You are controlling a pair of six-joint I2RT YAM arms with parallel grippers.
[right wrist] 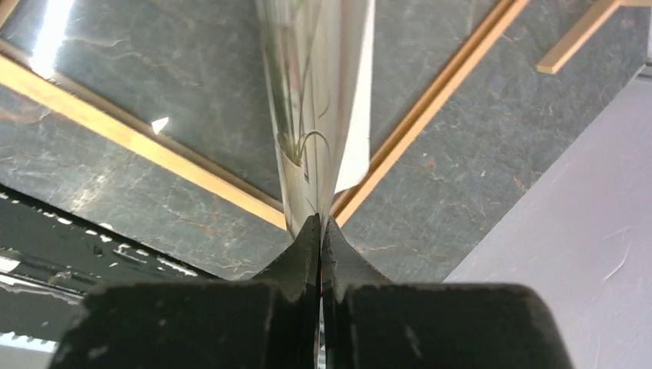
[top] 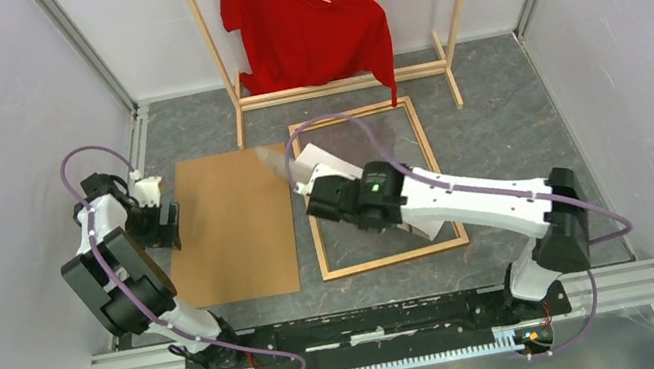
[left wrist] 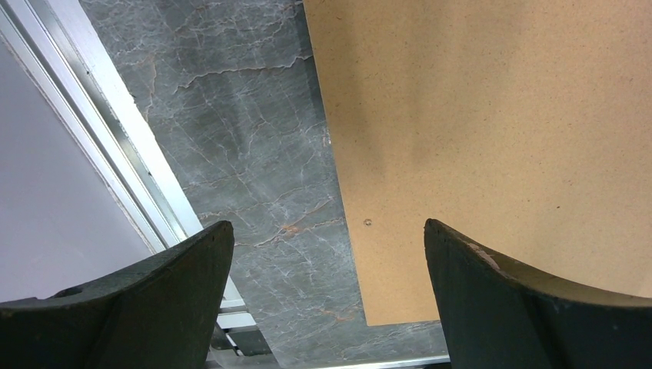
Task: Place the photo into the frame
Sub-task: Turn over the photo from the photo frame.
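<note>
Centrally, the photo is pinched edge-on between the tightly closed fingers of the right gripper. It is held tilted above the middle of the frame, which lies flat on the grey table. The left gripper is spread wide with nothing between its fingers, above the edge of a brown board laid beside the frame.

tabletop is dark grey marble with pale, rusty veins. frame is orange-brown wood, board plain tan with tiny specks. photo has a white back, thin green grass blades on the front. shirt bright red, rack pale wood. left tool and right tool: black.
</note>
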